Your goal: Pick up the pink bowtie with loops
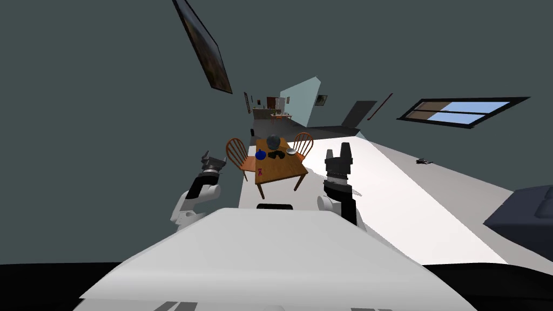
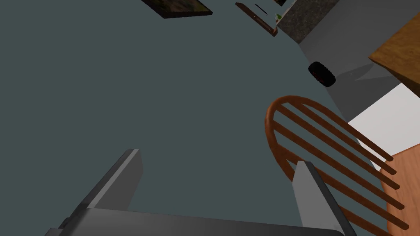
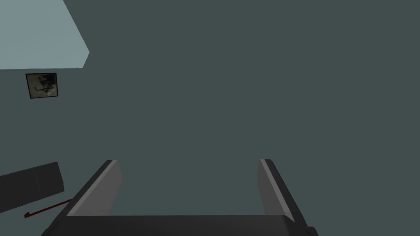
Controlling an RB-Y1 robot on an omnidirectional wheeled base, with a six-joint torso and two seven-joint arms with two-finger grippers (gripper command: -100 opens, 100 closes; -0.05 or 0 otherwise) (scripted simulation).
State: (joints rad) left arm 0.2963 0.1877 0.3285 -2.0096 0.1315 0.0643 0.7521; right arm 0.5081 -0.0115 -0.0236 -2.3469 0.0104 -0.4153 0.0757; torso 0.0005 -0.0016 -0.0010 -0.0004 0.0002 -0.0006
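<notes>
I see the wooden table (image 1: 283, 168) well ahead, between my left gripper (image 1: 214, 160) and right gripper (image 1: 338, 153), both spread and empty. The pink bowtie (image 1: 260, 173) lies near its front edge.

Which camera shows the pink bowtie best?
The head view: the pink bowtie lies small on the wooden table. The left wrist view catches a chair and a table corner instead; the right wrist view faces a wall.

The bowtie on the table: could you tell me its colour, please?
The bowtie is pink; the head view shows it best.
</notes>
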